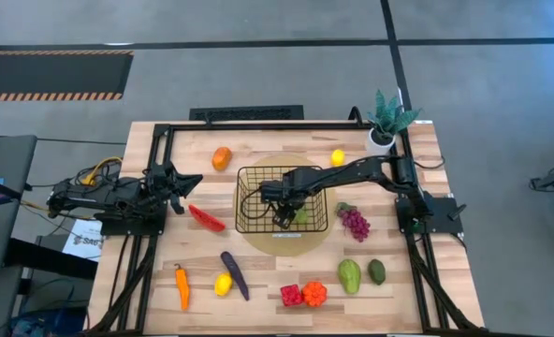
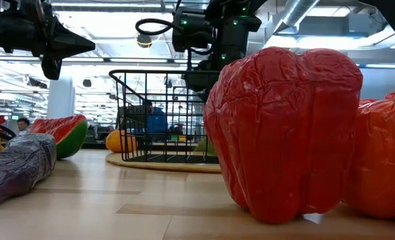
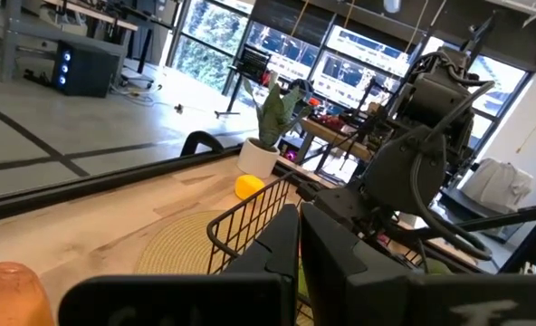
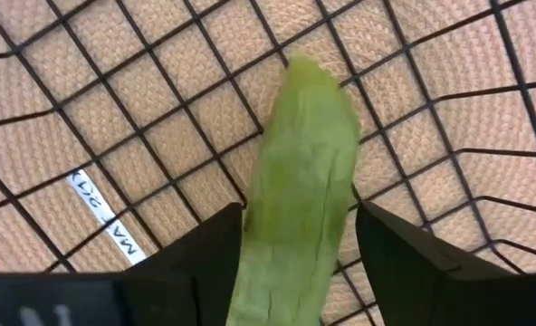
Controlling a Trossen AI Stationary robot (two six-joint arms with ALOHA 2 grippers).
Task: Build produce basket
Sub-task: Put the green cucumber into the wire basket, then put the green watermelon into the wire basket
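The black wire basket (image 1: 240,197) stands on a round tan mat (image 1: 258,239) at mid table. My right gripper (image 4: 298,213) points down inside it, open. Its fingers flank a long green piece of produce (image 4: 300,181) with little room on either side. The far end of that piece lies on the basket's wire floor (image 4: 114,136). The same green piece (image 1: 300,215) shows by the basket's near right corner in the high view. My left gripper (image 1: 188,180) waits shut and level above the table's left side, holding nothing.
Loose produce lies around the basket: an orange (image 1: 222,157), a lemon (image 1: 338,157), a watermelon slice (image 1: 205,218), grapes (image 1: 356,223), an eggplant (image 1: 234,274), a carrot (image 1: 182,285), red and orange peppers (image 1: 302,294) and two avocados (image 1: 349,276). A potted plant (image 1: 386,120) stands far right.
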